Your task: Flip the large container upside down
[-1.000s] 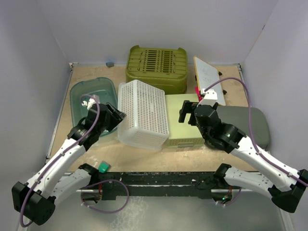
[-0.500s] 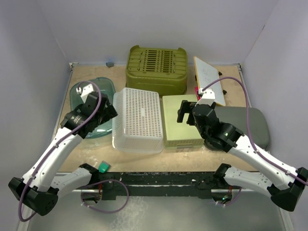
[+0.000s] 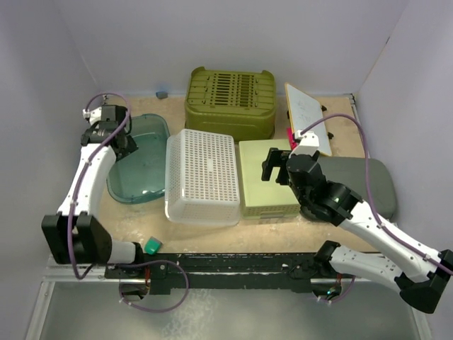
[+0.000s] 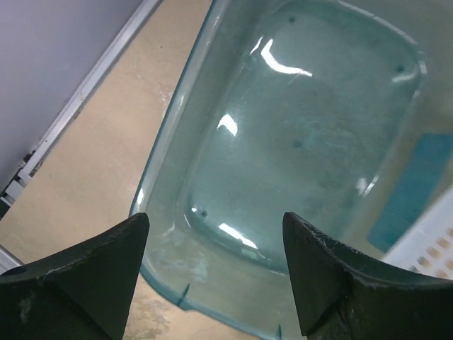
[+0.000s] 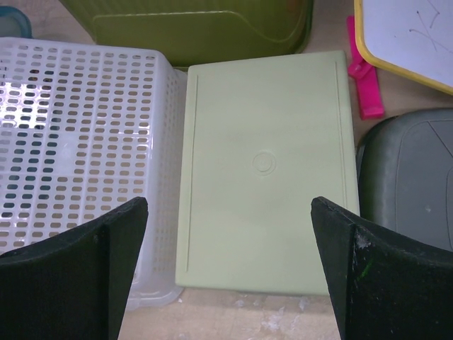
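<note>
The white perforated basket point(image 3: 202, 177) sits in the middle of the table point(image 3: 134, 221), rim down and slotted base facing up. The turning-over therefore looks done (taking this basket, not the olive crate point(image 3: 230, 99) at the far edge, as the large container). It stands square, with its right side touching or just beside a pale green box point(image 3: 267, 177), and no finger is on it.

The left gripper point(image 4: 214, 227) hangs near the table's left edge over a teal translucent tray point(image 4: 304, 134). Its jaws are spread wide with nothing between them, a stance well clear of the basket that suits a job needing no further hold.

The right gripper point(image 5: 230, 212) hovers above the pale green box, jaws equally wide and empty. The basket is to its left and a grey lid point(image 5: 410, 177) to its right (a whiteboard point(image 5: 410, 35) and a pink clip point(image 5: 364, 71) lie beyond). It probably stands there to guard the basket's right side. I judge that only a retreat to rest is left.
</note>
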`<state>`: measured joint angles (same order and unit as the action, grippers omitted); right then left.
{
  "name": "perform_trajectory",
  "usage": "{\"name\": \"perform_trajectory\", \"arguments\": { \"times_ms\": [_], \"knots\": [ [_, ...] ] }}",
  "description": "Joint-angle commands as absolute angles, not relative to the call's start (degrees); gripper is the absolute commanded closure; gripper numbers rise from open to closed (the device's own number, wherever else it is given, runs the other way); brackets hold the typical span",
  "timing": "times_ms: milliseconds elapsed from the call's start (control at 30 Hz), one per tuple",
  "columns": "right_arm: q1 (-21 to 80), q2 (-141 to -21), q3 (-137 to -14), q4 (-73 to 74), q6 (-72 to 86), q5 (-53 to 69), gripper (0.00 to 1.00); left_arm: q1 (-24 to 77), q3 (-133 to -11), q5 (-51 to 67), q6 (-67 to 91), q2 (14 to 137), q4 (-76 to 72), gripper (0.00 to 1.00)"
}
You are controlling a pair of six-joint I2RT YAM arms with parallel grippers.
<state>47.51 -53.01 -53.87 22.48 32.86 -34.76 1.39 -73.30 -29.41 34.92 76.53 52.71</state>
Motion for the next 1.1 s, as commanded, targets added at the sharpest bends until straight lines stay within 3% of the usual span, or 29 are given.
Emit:
{"name": "perform_trajectory", "arguments": {
  "times_ms": [0,200,333,633,933,1067],
  "knots": [
    [47.55,-50.57,-53.53,22.84,33.22,-35.61,0.01,-8.12,-73.97,-19.1,29.79,81.11,45.99,0.26],
    [47.59,-49.39,-53.01,23.58,33.53,-35.73,0.01,-14.94,-69.81,-17.83,29.38,85.21,39.85,0.26],
    [47.63,-49.61,-53.08,23.72,33.31,-35.43,0.01,-20.5,-66.61,-10.16,28.11,87.21,34.25,0.29],
    [47.56,-50.13,-52.94,23.54,33.02,-34.34,0.01,-21.21,-68.52,-9.51,23.98,93.0,33.08,0.35],
    [47.59,-50.03,-53.24,24.2,33.13,-35.15,0.01,-21.23,-68.02,-7.87,22.88,95.02,31.79,0.58],
    [47.6,-50.04,-53.41,24.06,33.21,-35.41,0.01,-21.13,-69.76,-7.38,22.92,94.06,32.69,0.89]
  ]
}}
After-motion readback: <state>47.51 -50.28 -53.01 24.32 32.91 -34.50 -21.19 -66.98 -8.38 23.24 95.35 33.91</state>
